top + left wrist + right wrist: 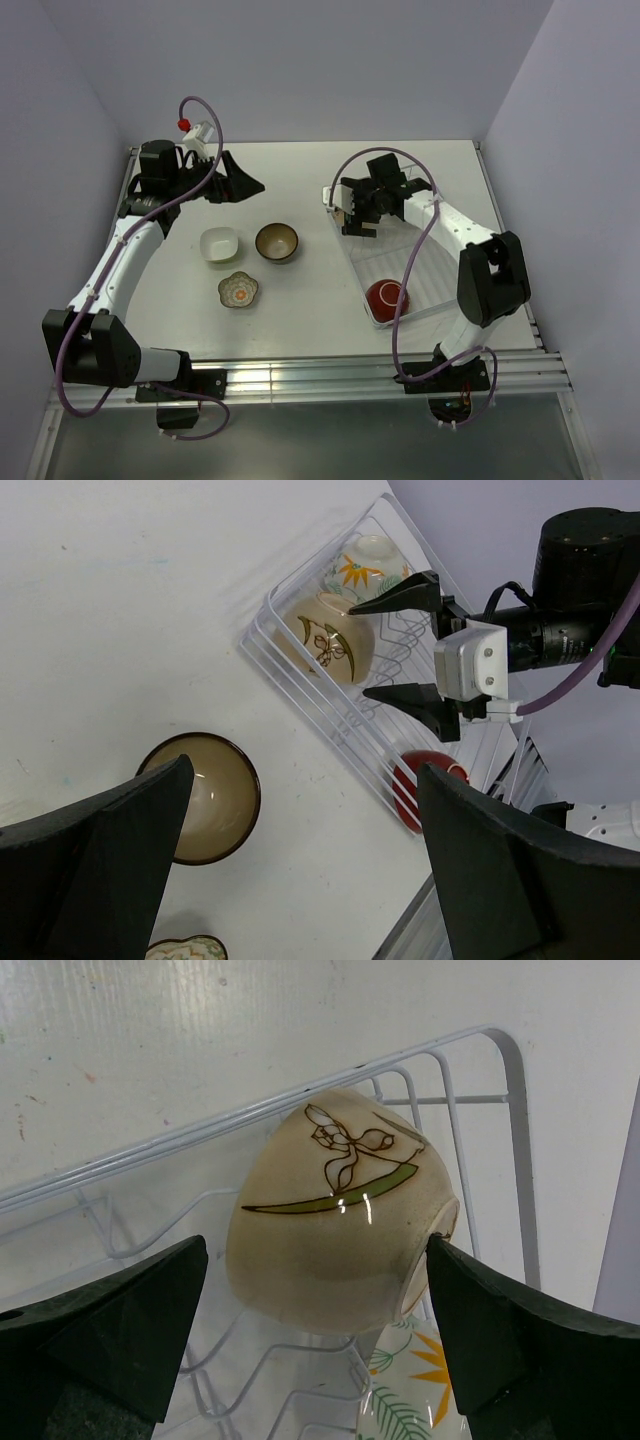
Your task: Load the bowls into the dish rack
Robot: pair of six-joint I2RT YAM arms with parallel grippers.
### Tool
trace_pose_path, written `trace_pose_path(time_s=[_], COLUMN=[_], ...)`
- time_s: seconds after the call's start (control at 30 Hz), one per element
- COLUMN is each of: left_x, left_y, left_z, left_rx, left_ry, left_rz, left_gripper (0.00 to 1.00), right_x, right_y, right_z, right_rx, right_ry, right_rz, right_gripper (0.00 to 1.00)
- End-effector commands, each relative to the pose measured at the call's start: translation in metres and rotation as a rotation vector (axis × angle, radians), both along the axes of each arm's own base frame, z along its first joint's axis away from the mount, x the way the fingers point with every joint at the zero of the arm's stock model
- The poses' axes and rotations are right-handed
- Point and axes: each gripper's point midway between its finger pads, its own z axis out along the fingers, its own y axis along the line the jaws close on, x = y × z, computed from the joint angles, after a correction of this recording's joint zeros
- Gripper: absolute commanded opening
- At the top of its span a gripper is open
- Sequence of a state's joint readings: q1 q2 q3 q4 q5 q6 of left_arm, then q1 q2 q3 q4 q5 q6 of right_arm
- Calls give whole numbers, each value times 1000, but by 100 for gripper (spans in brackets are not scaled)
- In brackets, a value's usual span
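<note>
Although the white table [300,335] spans the view, the white wire dish rack [352,268] takes its right half. Over the rack's far end hangs the right gripper [357,215], fingers spread wide and empty; the left gripper [235,182], equally released, hovers far left. Inside the rack, a beige bowl [340,1230] lies on its side between the right fingers, just beside a cream orange-flowered bowl [365,565]; a red bowl [386,296] sits at the near end. Left of the rack rest a dark brown bowl [276,241], a white squarish bowl [219,243] and a flower-shaped patterned bowl [239,289].
</note>
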State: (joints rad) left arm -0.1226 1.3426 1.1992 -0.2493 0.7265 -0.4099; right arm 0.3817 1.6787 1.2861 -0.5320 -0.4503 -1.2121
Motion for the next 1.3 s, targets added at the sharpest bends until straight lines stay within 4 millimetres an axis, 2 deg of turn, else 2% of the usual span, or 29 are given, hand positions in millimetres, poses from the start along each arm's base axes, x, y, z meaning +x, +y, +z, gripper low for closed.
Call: trace_pose_path(time_s=[0.0, 0.2, 0.7, 0.8, 0.9, 1.1, 1.13, 1.2, 1.23, 1.27], left_x=[-1, 0, 3, 4, 3, 3, 4, 3, 3, 3], left_y=[-2, -1, 1, 2, 3, 2, 2, 3, 4, 4], left_z=[10, 11, 8, 6, 7, 8, 9, 8, 9, 9], left_rx=[-17, -17, -14, -14, -14, -20, -20, -18, -17, -17], left_ry=[-38, -40, -32, -24, -26, -27, -30, -33, -34, -34], left_rz=[-21, -21, -18, -16, -14, -15, -16, -15, -10, -10], left_gripper=[100, 99, 99, 99, 99, 99, 99, 99, 99, 100], right_x=[7, 10, 15, 15, 15, 19, 20, 24, 25, 28], right_y=[2, -3, -5, -5, -6, -6, -6, -5, -6, -6], right_z=[-3, -10, -17, -18, -18, -8, -5, -2, -2, 0], right_rx=[-7, -29, -17, -11, -19, -30, -33, -36, -43, -45], right_ry=[5, 18, -7, -12, -13, -14, -15, -19, -24, -31], right_rz=[-43, -77, -162, -162, -164, -158, -155, -156, -158, -159], right_gripper=[96, 92, 96, 91, 84, 59, 50, 40, 31, 26])
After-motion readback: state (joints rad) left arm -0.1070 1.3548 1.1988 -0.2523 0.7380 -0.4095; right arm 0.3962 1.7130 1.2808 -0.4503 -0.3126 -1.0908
